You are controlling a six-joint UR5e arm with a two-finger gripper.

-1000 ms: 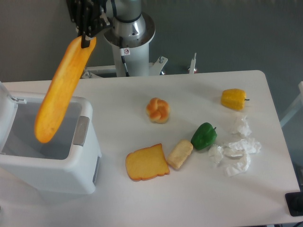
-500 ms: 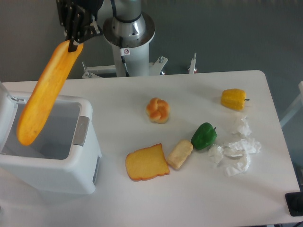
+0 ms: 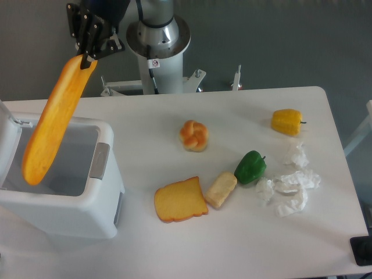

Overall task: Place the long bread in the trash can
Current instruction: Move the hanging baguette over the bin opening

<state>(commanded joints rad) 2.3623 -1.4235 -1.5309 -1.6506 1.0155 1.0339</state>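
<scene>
Camera view from above the table shows us at the drop step: our pincer (image 3: 87, 55) is clenched on the top end of the long bread (image 3: 53, 119), which hangs slanted down and to the left, its lower end over the open mouth of the trash can (image 3: 99, 192) at the left edge. The lid stands up at the far left, and the grey-white inside is bare where we can see it. To do this well, we judge that the lower tip should sit clearly inside the rim before we let go; at present it appears over the left part of the opening, close to the lid side, though from this angle we cannot tell how high it hangs above the rim. Because the bread is long and held by one end only, it may swing or tip over the edge if released too high, so we would lower it until a good part is below the rim, keep it away from the lid, and then open. The rest lies well apart on the right: a knotted roll (image 3: 194, 135), a toast slice (image 3: 180, 200), a small pale roll (image 3: 221, 189), a green pepper (image 3: 250, 167), a yellow pepper (image 3: 287, 121) and crumpled paper (image 3: 289, 189).
</scene>
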